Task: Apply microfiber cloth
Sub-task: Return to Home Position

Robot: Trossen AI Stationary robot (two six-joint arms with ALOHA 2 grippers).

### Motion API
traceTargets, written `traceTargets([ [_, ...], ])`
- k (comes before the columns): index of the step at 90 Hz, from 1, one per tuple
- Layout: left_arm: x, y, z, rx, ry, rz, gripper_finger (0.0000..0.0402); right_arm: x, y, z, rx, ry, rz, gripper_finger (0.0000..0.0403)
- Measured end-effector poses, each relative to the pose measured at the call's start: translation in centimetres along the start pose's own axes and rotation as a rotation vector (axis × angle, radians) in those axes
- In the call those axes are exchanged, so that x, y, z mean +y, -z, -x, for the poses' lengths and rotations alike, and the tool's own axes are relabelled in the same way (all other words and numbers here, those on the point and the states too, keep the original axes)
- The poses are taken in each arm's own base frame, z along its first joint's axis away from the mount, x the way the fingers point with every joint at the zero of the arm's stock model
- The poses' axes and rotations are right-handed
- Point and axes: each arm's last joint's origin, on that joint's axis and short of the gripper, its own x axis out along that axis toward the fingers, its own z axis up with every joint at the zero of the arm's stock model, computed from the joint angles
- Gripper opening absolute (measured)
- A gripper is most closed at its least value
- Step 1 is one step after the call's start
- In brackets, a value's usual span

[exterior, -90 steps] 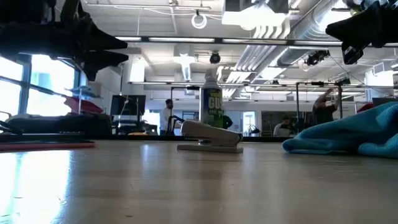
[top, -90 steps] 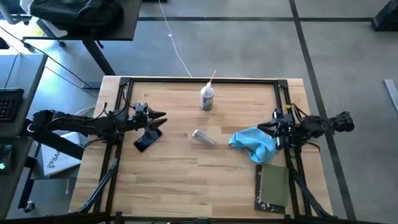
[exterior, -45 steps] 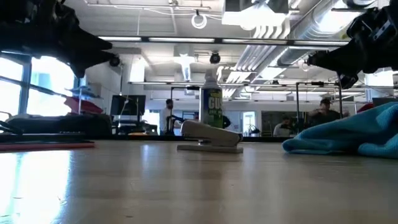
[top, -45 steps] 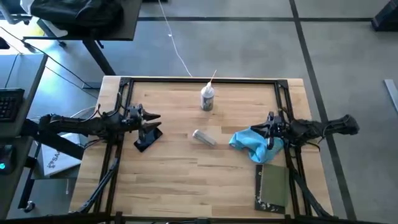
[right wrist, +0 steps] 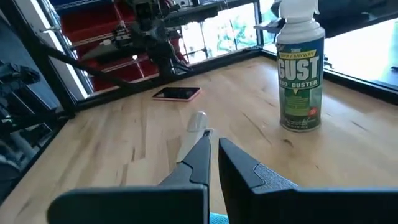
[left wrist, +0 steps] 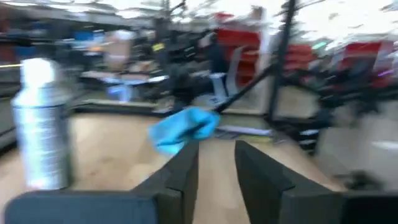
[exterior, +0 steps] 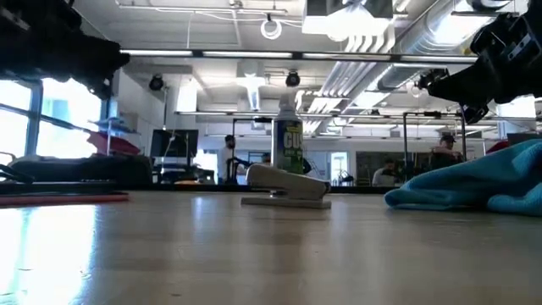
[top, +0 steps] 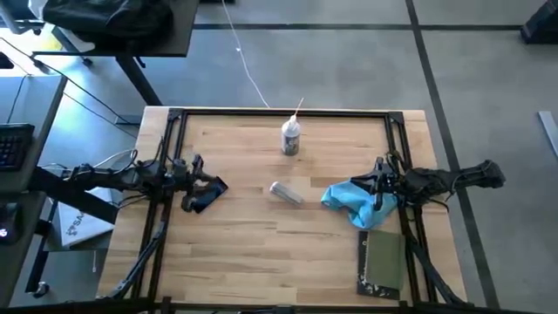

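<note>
Wooden worktop point(top: 261, 235), wiping finished, retreat to rest underway.
From above, finds the left end effector point(top: 199, 172) drawn back toward the left edge compared with a second ago, just beside the phone point(top: 214, 188); keeps the right end effector point(top: 377, 186) over the right edge of the microfiber cloth point(top: 356, 202), unmoved for half a second. At worktop height, shows the left one withdrawn into the upper corner, the right one hanging above the crumpled cloth, apart from it. Through the left wrist, shows fingers point(left wrist: 186, 168) slightly parted, empty, cloth well ahead. Through the right wrist, shows fingers point(right wrist: 200, 152) pressed nearly together, pinching nothing, duster can point(right wrist: 300, 74) beyond. Suggests a released cloth and only homing left.
</note>
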Motion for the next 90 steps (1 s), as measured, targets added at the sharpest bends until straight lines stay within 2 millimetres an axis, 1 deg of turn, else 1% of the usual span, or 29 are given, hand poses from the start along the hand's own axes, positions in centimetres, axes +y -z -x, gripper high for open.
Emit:
traceTargets([
  [10, 0.11, 0.15, -0.05, 0.013, -0.032, 0.004, 0.0025, 0.01, 0.00, 0.00, 0.000, -0.002, 0.000, 0.0000],
  [24, 0.26, 0.29, -0.10, 0.024, -0.078, 0.004, 0.0003, 0.01, 0.00, 0.00, 0.000, -0.002, 0.000, 0.0000],
  [90, 0.27, 0.27, -0.11, 0.022, -0.083, 0.005, 0.0003, 0.01, -0.01, 0.01, 0.000, -0.002, 0.000, 0.0000],
])
